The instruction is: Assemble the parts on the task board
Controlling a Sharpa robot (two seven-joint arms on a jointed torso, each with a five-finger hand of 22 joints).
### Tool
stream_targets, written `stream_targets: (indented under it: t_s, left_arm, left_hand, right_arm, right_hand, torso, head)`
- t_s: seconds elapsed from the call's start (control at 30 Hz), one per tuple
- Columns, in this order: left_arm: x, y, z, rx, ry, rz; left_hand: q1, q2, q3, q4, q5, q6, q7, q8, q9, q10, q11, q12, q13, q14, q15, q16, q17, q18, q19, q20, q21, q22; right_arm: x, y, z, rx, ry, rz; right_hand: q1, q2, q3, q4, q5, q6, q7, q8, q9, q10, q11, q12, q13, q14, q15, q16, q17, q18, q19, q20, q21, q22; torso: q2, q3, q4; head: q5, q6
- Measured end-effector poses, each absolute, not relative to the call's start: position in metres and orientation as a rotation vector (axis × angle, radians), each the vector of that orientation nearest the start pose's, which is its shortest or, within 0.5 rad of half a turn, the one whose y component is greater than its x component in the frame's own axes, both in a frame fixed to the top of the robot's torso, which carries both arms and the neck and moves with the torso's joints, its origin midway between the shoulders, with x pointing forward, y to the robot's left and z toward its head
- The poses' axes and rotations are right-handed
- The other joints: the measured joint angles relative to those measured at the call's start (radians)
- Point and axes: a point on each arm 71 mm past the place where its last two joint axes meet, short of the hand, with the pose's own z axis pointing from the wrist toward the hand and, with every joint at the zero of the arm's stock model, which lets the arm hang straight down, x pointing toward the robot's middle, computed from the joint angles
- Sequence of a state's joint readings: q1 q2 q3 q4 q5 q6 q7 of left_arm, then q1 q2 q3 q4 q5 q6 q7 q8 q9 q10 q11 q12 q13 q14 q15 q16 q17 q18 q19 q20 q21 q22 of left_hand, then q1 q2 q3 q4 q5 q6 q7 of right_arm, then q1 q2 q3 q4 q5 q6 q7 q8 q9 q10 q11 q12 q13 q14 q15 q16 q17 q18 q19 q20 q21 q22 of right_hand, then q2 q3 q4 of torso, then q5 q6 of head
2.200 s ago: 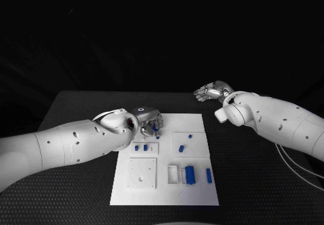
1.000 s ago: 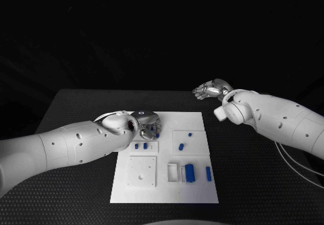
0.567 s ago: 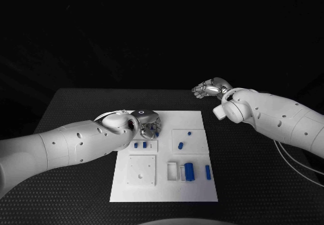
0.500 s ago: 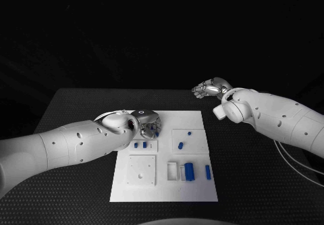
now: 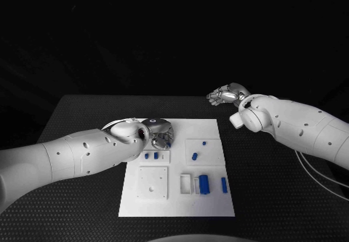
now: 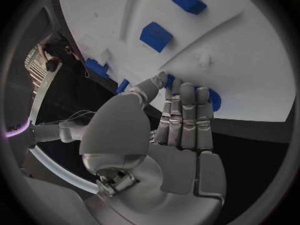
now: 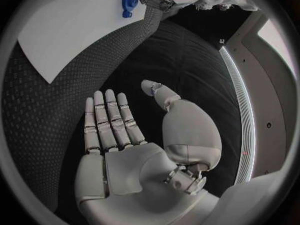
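My left hand (image 5: 161, 136) pinches a small blue round part (image 7: 129, 0) over the white plastic task board (image 5: 212, 206); my right hand (image 7: 134, 135) hovers, fingers apart, holding nothing.

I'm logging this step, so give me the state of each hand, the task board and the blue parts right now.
left hand: over the board's far left corner, fingers closed on a blue ring-shaped part
right hand: open, holding nothing, above the black table beyond the board
task board: flat on the table
other blue parts: resting on the board, untouched
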State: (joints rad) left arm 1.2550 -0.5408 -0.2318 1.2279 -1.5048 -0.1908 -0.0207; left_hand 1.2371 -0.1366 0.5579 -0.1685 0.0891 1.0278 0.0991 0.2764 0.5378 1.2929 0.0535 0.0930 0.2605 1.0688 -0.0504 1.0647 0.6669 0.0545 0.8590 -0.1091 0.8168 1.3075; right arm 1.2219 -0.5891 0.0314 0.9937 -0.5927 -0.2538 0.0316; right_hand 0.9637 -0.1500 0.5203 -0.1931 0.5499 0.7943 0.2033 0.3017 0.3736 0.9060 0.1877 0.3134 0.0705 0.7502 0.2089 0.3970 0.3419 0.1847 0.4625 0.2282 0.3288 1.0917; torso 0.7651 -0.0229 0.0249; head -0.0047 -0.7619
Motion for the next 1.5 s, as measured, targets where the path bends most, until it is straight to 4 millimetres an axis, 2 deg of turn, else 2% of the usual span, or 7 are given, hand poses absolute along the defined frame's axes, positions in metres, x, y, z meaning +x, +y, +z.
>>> stream_targets:
  t_s: [0.1, 0.17, 0.73, 1.03, 1.27, 1.5]
  left_arm:
    - [0.511, 0.126, -0.244, 0.472, 1.831, -0.608]
    - [0.511, 0.126, -0.244, 0.472, 1.831, -0.608]
    - [0.51, 0.134, -0.245, 0.434, 1.79, -0.617]
    - [0.511, 0.135, -0.229, 0.321, 1.739, -0.695]
    - [0.513, 0.149, -0.21, 0.207, 1.717, -0.749]
    - [0.509, 0.175, -0.204, 0.149, 1.748, -0.746]
  left_hand:
    - [-0.003, 0.013, 0.008, -0.008, 0.003, 0.02, -0.001, 0.009, 0.0, 0.028, -0.004, 0.005, 0.003, 0.014, -0.006, 0.007, -0.001, 0.0, -0.002, -0.002, 0.006, 0.0]
    - [-0.001, 0.016, 0.022, -0.014, -0.011, 0.029, -0.001, 0.011, -0.001, 0.037, -0.009, 0.007, 0.003, 0.021, -0.01, 0.008, -0.004, 0.0, -0.001, -0.001, 0.011, 0.0]
    - [0.002, 0.021, 0.053, -0.017, -0.021, 0.044, -0.005, 0.02, -0.002, 0.058, -0.012, 0.003, 0.003, 0.041, -0.015, 0.012, -0.008, -0.004, 0.02, -0.008, 0.019, 0.0]
    - [0.0, 0.024, 0.056, -0.019, -0.025, 0.044, -0.005, 0.02, -0.001, 0.062, -0.016, 0.003, 0.003, 0.048, -0.019, 0.017, -0.008, -0.008, 0.028, -0.009, 0.019, 0.001]
    - [0.0, 0.023, 0.058, -0.022, -0.026, 0.044, -0.005, 0.02, -0.001, 0.062, -0.016, 0.003, 0.003, 0.048, -0.019, 0.02, -0.008, -0.009, 0.027, -0.009, 0.019, 0.0]
    - [0.0, 0.023, 0.058, -0.022, -0.024, 0.044, -0.005, 0.017, -0.001, 0.065, -0.013, 0.0, 0.003, 0.048, -0.019, 0.02, -0.008, -0.009, 0.027, -0.009, 0.019, 0.0]
  right_arm:
    - [0.583, -0.238, -0.189, 0.773, 1.646, 0.938]
    - [0.583, -0.238, -0.189, 0.773, 1.646, 0.938]
    - [0.583, -0.238, -0.189, 0.773, 1.646, 0.939]
    - [0.583, -0.239, -0.189, 0.773, 1.645, 0.938]
    - [0.583, -0.241, -0.189, 0.775, 1.644, 0.934]
    - [0.583, -0.244, -0.189, 0.777, 1.643, 0.929]
  right_hand:
    - [0.0, 0.0, 0.0, 0.0, 0.0, 0.0, 0.0, 0.0, 0.0, 0.0, 0.0, 0.0, 0.0, 0.0, 0.0, 0.0, 0.0, 0.0, 0.0, 0.0, 0.0, 0.0]
    - [0.0, 0.0, 0.0, 0.0, 0.0, 0.0, 0.0, 0.0, 0.0, 0.0, 0.0, 0.0, 0.0, 0.0, 0.0, 0.0, 0.0, 0.0, 0.0, 0.0, 0.0, 0.001]
    - [0.0, 0.0, 0.0, 0.0, 0.0, 0.0, 0.0, 0.0, 0.0, 0.0, 0.0, 0.0, 0.0, 0.0, 0.0, 0.0, -0.001, 0.0, 0.0, 0.0, 0.0, 0.001]
    - [0.0, 0.0, 0.0, 0.0, 0.0, 0.0, 0.0, 0.0, 0.0, 0.0, 0.0, 0.0, 0.0, 0.0, 0.0, 0.0, -0.001, 0.0, 0.0, 0.0, 0.0, 0.002]
    - [0.0, 0.0, 0.0, 0.0, 0.0, 0.0, 0.0, 0.0, -0.001, 0.0, 0.0, 0.0, 0.0, 0.0, 0.0, 0.0, -0.002, 0.0, 0.0, 0.0, 0.0, 0.002]
    - [0.0, 0.0, 0.0, 0.0, 0.0, 0.0, 0.0, 0.0, -0.001, 0.0, 0.0, 0.0, 0.0, 0.0, 0.0, 0.0, -0.002, 0.0, 0.0, 0.0, 0.0, 0.002]
  torso:
    - [0.0, 0.0, -0.0002]
    - [0.0, 0.0, -0.0003]
    - [0.0, -0.0003, -0.0006]
    - [0.0, -0.0007, -0.0006]
    - [-0.001, -0.0007, 0.0009]
    - [-0.002, -0.0001, 0.0042]
  head:
    - [0.001, 0.001]
    - [0.001, 0.001]
    - [0.002, 0.01]
    - [0.005, 0.015]
    - [0.007, 0.017]
    - [0.007, 0.016]
